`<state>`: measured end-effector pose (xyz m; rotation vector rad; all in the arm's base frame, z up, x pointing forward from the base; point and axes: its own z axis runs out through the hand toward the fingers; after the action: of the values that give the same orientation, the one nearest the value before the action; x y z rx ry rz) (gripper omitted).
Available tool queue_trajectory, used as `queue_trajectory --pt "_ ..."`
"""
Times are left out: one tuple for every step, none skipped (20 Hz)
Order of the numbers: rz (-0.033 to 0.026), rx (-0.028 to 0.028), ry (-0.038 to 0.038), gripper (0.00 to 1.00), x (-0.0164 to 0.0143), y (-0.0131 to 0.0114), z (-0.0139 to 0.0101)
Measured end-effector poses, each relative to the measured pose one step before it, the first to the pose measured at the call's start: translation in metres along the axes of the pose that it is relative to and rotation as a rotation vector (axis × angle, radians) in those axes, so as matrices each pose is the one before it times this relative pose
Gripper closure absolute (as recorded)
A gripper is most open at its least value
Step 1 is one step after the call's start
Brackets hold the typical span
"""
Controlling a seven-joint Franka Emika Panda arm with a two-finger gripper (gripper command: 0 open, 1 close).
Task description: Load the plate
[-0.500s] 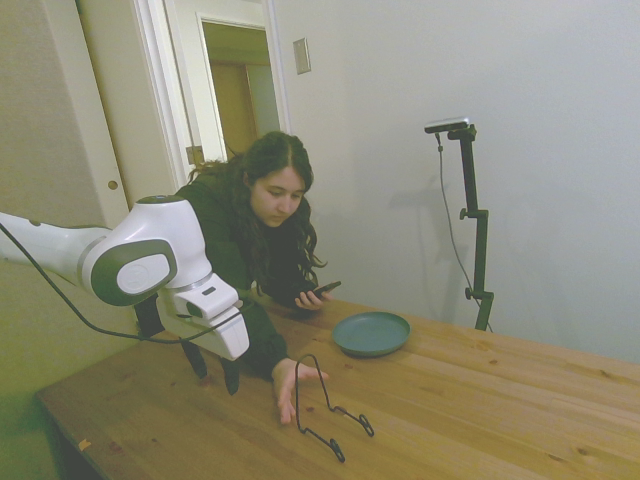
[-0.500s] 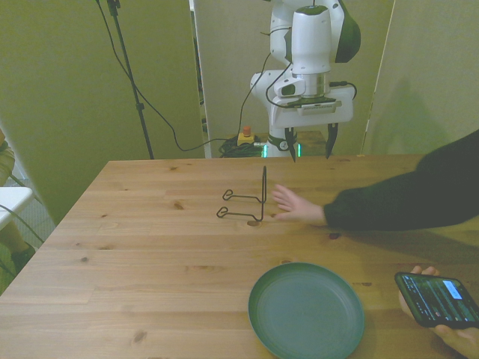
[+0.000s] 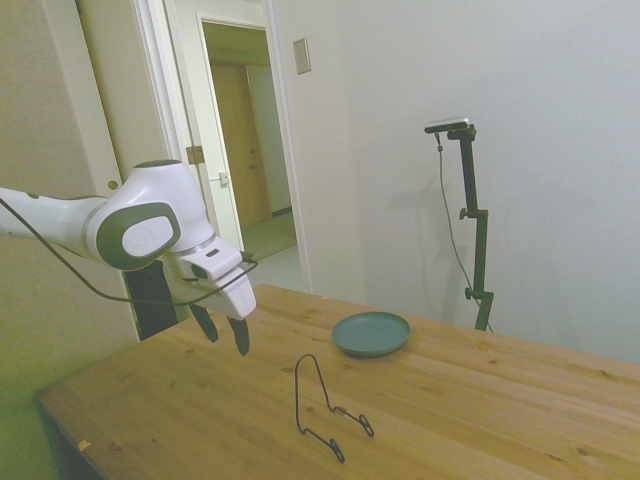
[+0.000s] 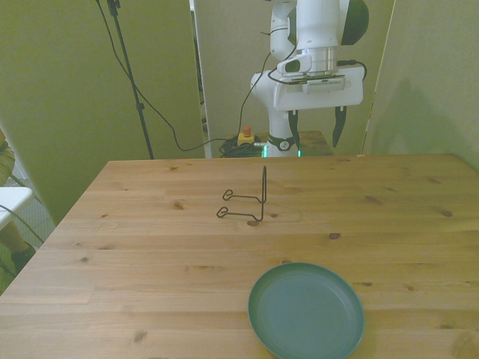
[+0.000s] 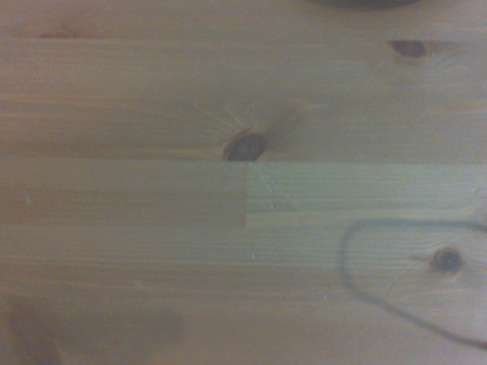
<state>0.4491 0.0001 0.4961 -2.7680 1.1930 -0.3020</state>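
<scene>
In the front view, the teal plate (image 4: 306, 310) is seen nearest, lying flat and empty on the wooden worktop (image 4: 135, 247) at the lower right of the frame. Further back, left of centre, a black wire stand (image 4: 247, 200) is set upright, well apart from the plate. At the top, the tool (image 4: 315, 129) is held above the worktop's far edge, fingers spread wide, nothing gripped.
</scene>
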Motion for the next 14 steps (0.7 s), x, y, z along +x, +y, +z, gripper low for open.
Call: queue_trajectory --pt "0.00154 -0.0035 0.00577 0.0 0.0077 -0.00309 0.00037" --pt "0.00189 -0.00396 0.00796 0.0 0.00986 -0.00332 0.00077" --pt "0.00504 -0.00246 0.0075 0.0 0.01133 -0.00262 0.00082" --pt "0.00706 -0.00212 0.00594 0.0 0.01211 -0.00227 0.0013" --pt "0.00677 -0.00119 0.00668 0.0 0.01284 -0.00273 0.00155" --pt "0.0067 0.00133 0.00634 0.0 0.01194 -0.00331 0.00162" --pt "0.00543 0.00262 0.00607 0.0 0.01074 -0.0038 0.00243" --pt "0.00443 0.00356 0.00552 0.0 0.00976 -0.00406 0.00353" --pt "0.00386 0.00501 0.00568 0.0 0.00833 -0.0039 0.004" --pt "0.00232 0.00245 0.003 0.0 0.00722 -0.00317 0.00487" --pt "0.00077 0.00067 0.00125 0.0 0.00627 -0.00237 0.00535" --pt "-0.00067 0.00119 0.0017 0.0 0.00489 -0.00215 0.00364" --pt "-0.00268 0.0007 0.00081 0.0 0.00313 -0.00192 0.00159" --pt "-0.01197 0.01157 0.01069 0.0 0.00303 -0.00529 -0.00626"
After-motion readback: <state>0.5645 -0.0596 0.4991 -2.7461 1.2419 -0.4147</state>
